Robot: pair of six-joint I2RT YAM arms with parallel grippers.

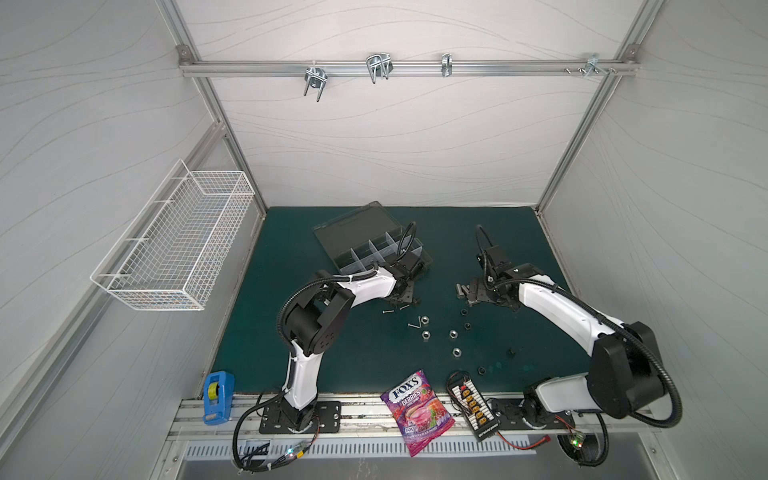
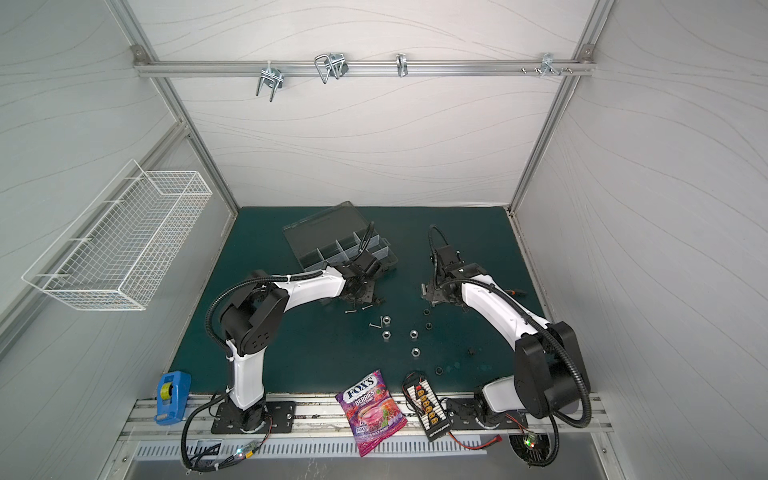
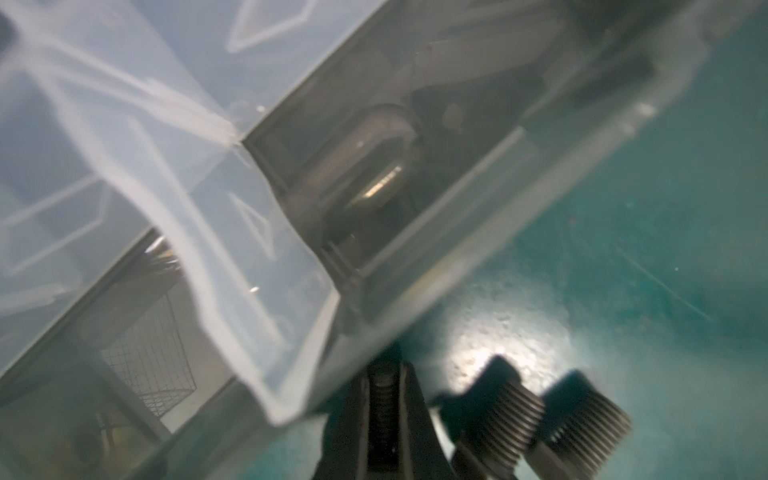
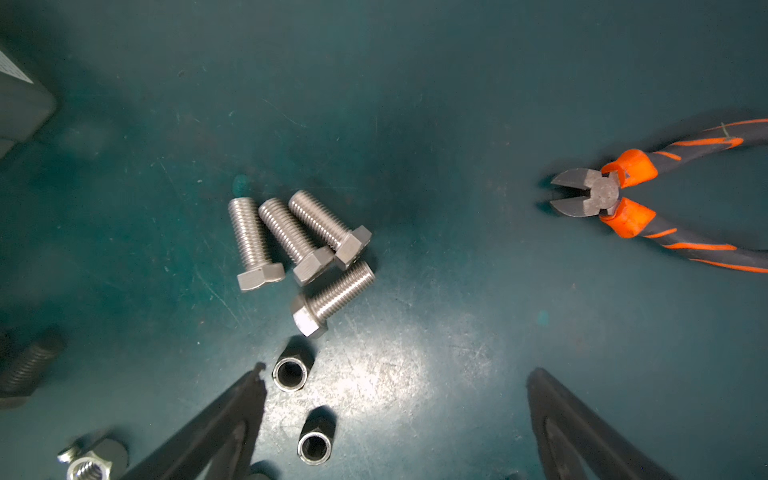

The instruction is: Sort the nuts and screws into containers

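We are pinching what looks like a small black screw (image 3: 383,392) in the left gripper (image 3: 386,369), its jaws closed on it, just beside the wall of the box (image 1: 347,226) near the mat's (image 1: 449,237) far edge. Next, we judge, it needs lifting over that wall and dropping into one compartment (image 1: 366,252). The right gripper (image 4: 395,415) is hanging wide apart and holding nothing above four bolts (image 4: 299,241) mid-mat, and the sweets bag (image 1: 417,409) at the near edge is showing "FOX'S BERRIES".

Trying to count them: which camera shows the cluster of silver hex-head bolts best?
The right wrist view: the four silver hex-head bolts lie close and sharp, with heads and threads clear. Both top views show them only as a tiny grey clump. The left wrist view misses this cluster.
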